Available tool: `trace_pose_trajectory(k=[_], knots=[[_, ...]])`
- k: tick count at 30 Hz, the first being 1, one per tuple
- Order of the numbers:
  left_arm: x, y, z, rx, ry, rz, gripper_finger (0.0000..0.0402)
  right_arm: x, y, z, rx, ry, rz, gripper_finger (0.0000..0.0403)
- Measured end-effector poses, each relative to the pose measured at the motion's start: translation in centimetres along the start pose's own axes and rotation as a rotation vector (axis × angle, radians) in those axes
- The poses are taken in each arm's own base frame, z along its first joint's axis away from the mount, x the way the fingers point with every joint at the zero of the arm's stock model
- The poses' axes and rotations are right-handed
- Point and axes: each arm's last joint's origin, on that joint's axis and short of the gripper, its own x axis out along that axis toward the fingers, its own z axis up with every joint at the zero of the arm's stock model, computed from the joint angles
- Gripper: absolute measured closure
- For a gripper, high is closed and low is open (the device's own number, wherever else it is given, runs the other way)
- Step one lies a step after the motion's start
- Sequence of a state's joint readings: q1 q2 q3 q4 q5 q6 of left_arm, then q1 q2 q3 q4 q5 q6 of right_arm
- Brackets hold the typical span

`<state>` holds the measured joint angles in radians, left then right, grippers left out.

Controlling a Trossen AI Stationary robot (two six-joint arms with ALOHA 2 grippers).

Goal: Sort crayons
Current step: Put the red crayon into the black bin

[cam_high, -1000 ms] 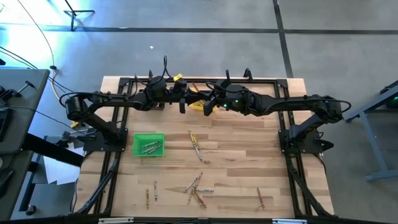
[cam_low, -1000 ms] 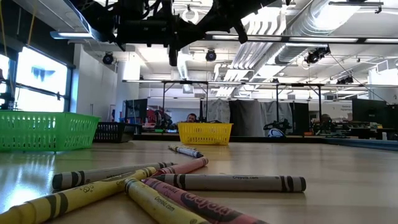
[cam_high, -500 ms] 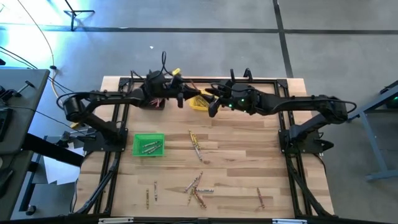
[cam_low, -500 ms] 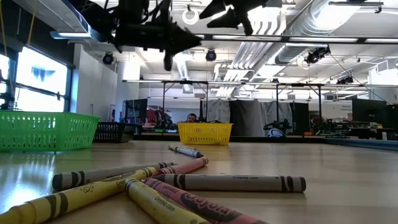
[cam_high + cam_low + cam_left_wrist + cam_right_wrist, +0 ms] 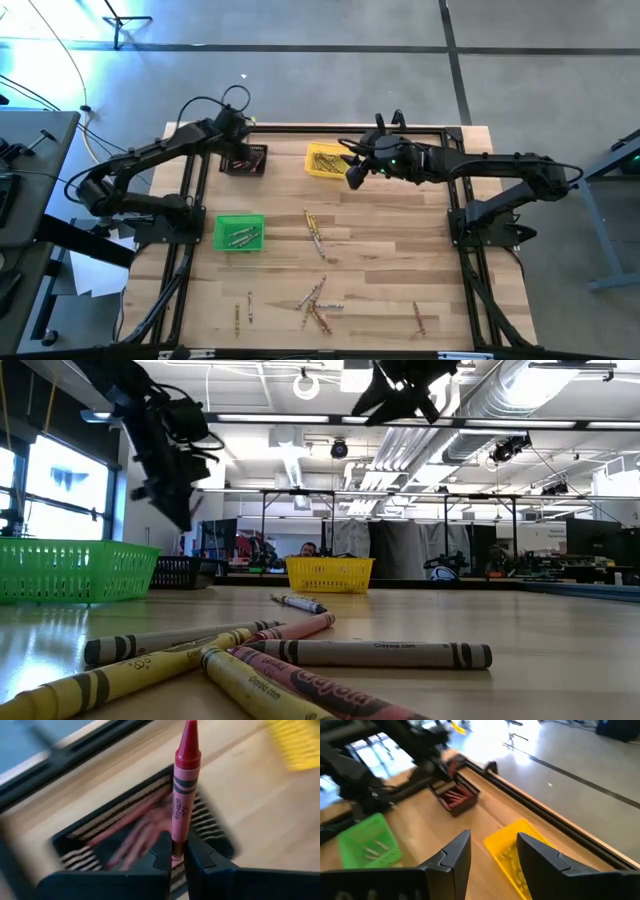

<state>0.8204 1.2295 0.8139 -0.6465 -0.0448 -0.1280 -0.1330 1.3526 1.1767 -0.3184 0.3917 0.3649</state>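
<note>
My left gripper (image 5: pixel 238 150) hangs over the black bin (image 5: pixel 246 160) at the table's far left, shut on a red crayon (image 5: pixel 183 785). Several red crayons lie in that bin (image 5: pixel 131 836). My right gripper (image 5: pixel 352 176) stands open beside the yellow bin (image 5: pixel 325 160), which holds yellow crayons; nothing is between its fingers (image 5: pixel 454 856). The green bin (image 5: pixel 239 232) holds a few crayons. Loose crayons lie on the wood at the middle (image 5: pixel 315 232) and near the front edge (image 5: pixel 317 305). My left gripper pinches the red crayon's blunt end (image 5: pixel 176 844) between its two fingers. The crayon sticks out forward past the fingertips, its pointed tip (image 5: pixel 189 735) away from the gripper. It is lifted clear, above the black bin.
More loose crayons lie near the front at the left (image 5: pixel 243 310) and at the right (image 5: pixel 420 318). A black frame rail (image 5: pixel 330 128) runs along the table's far edge behind the bins. In the low view a crayon pile (image 5: pixel 280 660) lies close to the camera.
My left gripper has swung from beside the yellow bin toward the table's left edge and now hangs over the black bin. My right gripper has drawn back a little toward the table's right edge, away from the left one.
</note>
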Motion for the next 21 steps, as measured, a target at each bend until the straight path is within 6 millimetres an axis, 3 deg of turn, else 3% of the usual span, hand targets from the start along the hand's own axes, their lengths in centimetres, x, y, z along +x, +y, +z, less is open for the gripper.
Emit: trace_pose_trajectory(k=[6,15,21], knots=[[0.0,0.7,-0.4,0.004,0.045,0.051,0.0386,0.3,-1.1,0.0,0.003,0.025,-0.043,0.0258],[0.0,0.7,-0.7,0.063,0.071,0.056,0.0323,0.5,-1.5,-0.1,0.014,0.054,-0.040,0.0258],[0.0,0.4,-0.5,0.062,0.059,-0.012,0.0303,0.2,-1.9,-1.9,0.104,0.271,-0.019,0.0258]])
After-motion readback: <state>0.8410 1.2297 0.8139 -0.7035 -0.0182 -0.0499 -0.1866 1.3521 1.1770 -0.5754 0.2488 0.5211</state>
